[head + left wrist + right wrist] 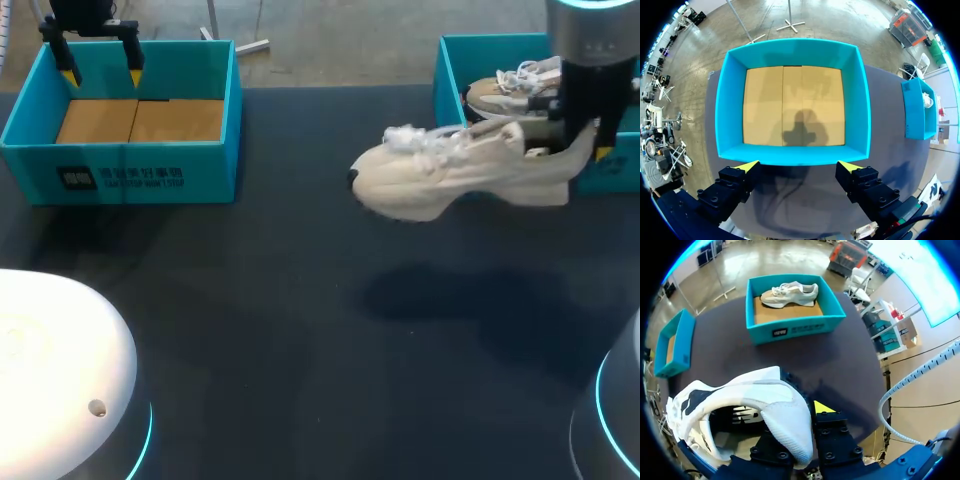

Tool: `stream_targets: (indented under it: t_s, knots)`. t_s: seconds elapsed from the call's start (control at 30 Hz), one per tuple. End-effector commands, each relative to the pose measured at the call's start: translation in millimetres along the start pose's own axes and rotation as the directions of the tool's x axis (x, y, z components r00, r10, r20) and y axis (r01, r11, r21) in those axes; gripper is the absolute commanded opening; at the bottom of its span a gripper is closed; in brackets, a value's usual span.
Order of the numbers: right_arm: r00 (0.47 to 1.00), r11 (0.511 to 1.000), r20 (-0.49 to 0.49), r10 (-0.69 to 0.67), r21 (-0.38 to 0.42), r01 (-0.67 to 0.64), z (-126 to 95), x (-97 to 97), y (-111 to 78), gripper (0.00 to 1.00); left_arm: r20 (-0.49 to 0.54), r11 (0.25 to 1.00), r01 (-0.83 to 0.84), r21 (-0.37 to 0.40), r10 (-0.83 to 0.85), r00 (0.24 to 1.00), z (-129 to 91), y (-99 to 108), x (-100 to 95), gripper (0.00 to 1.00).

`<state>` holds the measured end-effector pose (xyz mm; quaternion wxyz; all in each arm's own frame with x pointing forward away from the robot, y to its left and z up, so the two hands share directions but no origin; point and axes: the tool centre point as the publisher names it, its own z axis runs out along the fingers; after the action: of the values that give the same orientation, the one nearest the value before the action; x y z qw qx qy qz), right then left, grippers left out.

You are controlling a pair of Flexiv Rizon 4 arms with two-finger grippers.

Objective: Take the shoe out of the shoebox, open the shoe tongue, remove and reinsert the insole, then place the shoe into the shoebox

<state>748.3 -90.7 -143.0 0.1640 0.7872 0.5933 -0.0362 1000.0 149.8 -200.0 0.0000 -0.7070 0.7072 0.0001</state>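
Fingers of the right gripper (583,150) pinch the heel of the white shoe (440,175), holding it in the air above the dark table (300,330), toe pointing away from the teal shoebox (447,75) just behind, where a second shoe (500,92) lies; the left gripper (100,65) hangs spread wide over a second teal box (130,175)

Table (300,320): dark navy-black, plain.
Left shoebox (120,170), upper left: teal walls, tan cardboard floor, black-and-white print on the front wall.
Right shoebox (447,80), upper right: same teal.
Held shoe (450,175): cream-white, black toe patch, white laces.
Second shoe (500,92): beige and white.
Left gripper (101,72): black fingers, yellow tips.
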Motion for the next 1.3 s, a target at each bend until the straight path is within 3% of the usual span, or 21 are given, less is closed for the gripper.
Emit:
stream_targets:
  t_s: [0.03, 0.6, 1.3]
  knots:
    - [0.999, 1.000, 0.042, 0.003, 0.014, -0.003, 1.4, 37.0, -1.2, 0.00, 0.000, 1.000, 0.000, 0.000, 0.000, 1.000, 0.0, 0.0, -0.1, 1.00]
    - [1.000, 1.000, 0.006, 0.013, 0.022, -0.014, 39.5, 99.8, -41.3, 0.00, 0.000, 1.000, 0.000, 0.000, 0.000, 1.000, 0.0, 0.0, -0.1, 1.00]
    - [0.996, 0.996, 0.074, -0.057, 0.067, 0.052, 90.0, 129.4, -80.0, 0.00, 0.000, 1.000, 0.000, 0.000, 0.000, 1.000, 0.0, 0.0, -0.1, 1.00]
